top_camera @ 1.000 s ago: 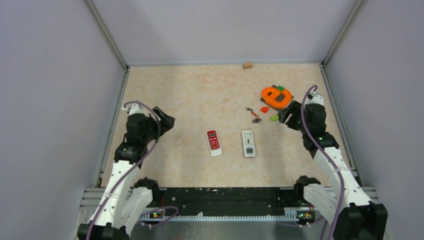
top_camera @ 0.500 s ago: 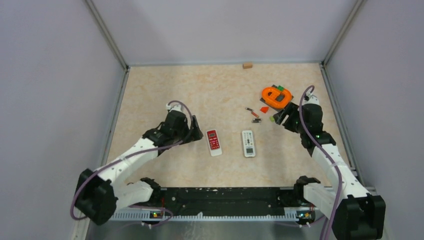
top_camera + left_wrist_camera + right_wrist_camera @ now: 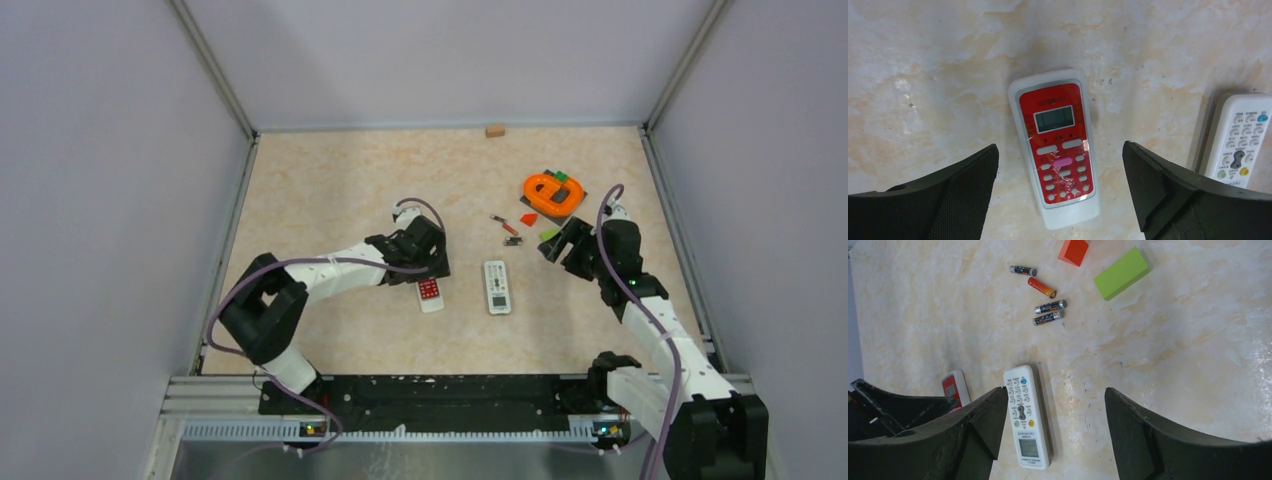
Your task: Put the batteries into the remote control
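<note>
Changing vs earlier: left arm swung in from the left side of the table (image 3: 330, 180) and now reaches across to the middle; right arm crept a little inward, toward the batteries; remotes, batteries and blocks lie where they were.
Left claw (image 3: 1059, 150): spread wide, empty, hanging right over the red remote (image 3: 1054, 119), one finger on each side of it in the wrist view, no contact seen.
Right claw (image 3: 1055, 392): spread, empty, near the white remote (image 3: 1025, 415); batteries lie further out ahead of it.
Batteries (image 3: 1050, 306): four slim short cylinders, loose, lying flat on the table, none in a remote. Three are dark with silver ends, one is orange-red. Two dark ones lie side by side, almost touching; the orange-red one is just past them; the last dark one is furthest out.
Battery spot: right half of the table, past the far end of the white remote, just beside the blocks.
Red remote: face up, white shell, red face, small screen, rows of buttons, one pink; back side hidden.
White remote: face up, to the right of the red remote, apart from it, roughly parallel.
Blocks: green block (image 3: 1121, 273) and red block (image 3: 1074, 250) near the batteries.
Orange ring (image 3: 552, 193): far right, beyond the blocks.
Tan block (image 3: 494, 130): at the far wall.
</note>
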